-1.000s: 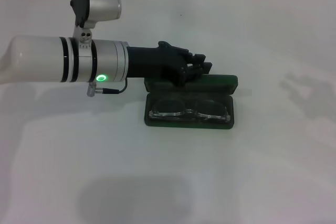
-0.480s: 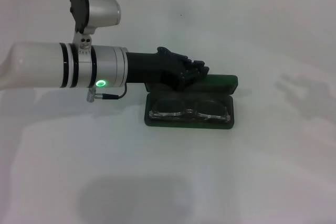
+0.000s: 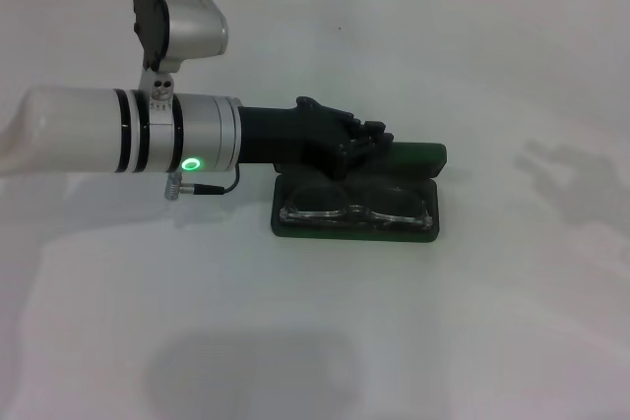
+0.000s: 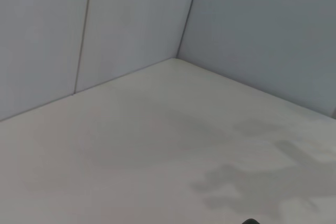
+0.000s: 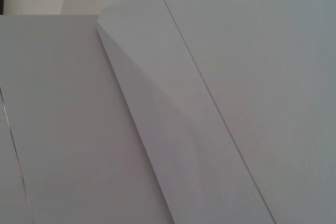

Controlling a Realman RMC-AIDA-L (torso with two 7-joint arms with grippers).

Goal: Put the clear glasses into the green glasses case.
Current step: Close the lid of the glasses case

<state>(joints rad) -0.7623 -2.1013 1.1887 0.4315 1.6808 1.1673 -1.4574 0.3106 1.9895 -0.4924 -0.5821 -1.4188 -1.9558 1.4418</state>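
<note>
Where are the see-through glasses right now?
In the head view, the clear glasses lie inside the open green glasses case at table centre, just below the left tool.

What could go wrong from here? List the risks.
1. The left gripper sits at the raised lid of the green glasses case; a push may slide the light case across the table instead of closing it.
2. The clear glasses lie in the tray near its rim; a closing lid might pinch them.

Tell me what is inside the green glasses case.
The clear glasses lie inside the green glasses case. The left pincer covers part of the lid behind.
</note>
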